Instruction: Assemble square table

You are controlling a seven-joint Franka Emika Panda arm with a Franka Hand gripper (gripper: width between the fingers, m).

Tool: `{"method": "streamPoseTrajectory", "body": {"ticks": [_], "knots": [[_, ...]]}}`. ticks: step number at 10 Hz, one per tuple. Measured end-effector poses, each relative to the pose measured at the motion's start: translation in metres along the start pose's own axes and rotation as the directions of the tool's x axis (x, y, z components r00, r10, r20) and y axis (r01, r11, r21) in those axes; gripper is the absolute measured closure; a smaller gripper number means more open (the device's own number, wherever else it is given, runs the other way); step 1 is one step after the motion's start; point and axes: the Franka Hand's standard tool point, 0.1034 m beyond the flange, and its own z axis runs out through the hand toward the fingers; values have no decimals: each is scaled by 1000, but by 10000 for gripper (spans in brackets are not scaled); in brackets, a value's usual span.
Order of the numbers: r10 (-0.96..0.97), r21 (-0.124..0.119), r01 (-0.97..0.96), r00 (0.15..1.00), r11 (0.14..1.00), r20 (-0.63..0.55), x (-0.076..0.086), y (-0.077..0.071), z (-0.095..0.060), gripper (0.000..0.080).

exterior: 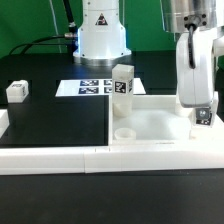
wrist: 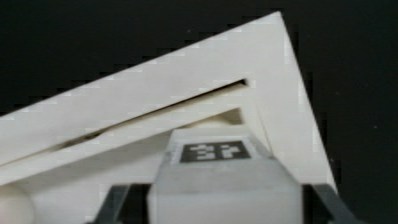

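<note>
Running along the near edge: the rail (exterior: 60, 158). Behind it, on the exterior view's right, the top (exterior: 150, 125), lying flat on the black table (exterior: 50, 120), 1 round socket (exterior: 124, 132) at its near corner. 1 leg (exterior: 123, 82) stands upright at the top's far edge. The gripper (exterior: 201, 118) hangs over the top's right side, clenched on a tagged leg (wrist: 217, 170). Left, well apart: 1 leg (exterior: 16, 91) lying loose. Farthest: the marker board (exterior: 92, 87), then the arm's base (exterior: 102, 35).
</note>
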Motion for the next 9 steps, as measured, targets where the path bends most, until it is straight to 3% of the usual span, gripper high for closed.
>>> {"method": "streamPoseTrajectory", "body": {"ticks": [1, 2, 4, 5, 8, 9], "knots": [[-2, 1, 2, 1000, 1000, 0, 0, 0, 0, 505], [-4, 1, 4, 1000, 1000, 0, 0, 0, 0, 198], [-8, 0, 8, 1000, 1000, -1, 0, 0, 1, 198], [-17, 1, 17, 1000, 1000, 1, -3, 1, -1, 156], [-95, 33, 94, 995, 995, 31, -13, -1, -33, 151], [-97, 30, 96, 995, 995, 28, -13, 1, -29, 151]]}}
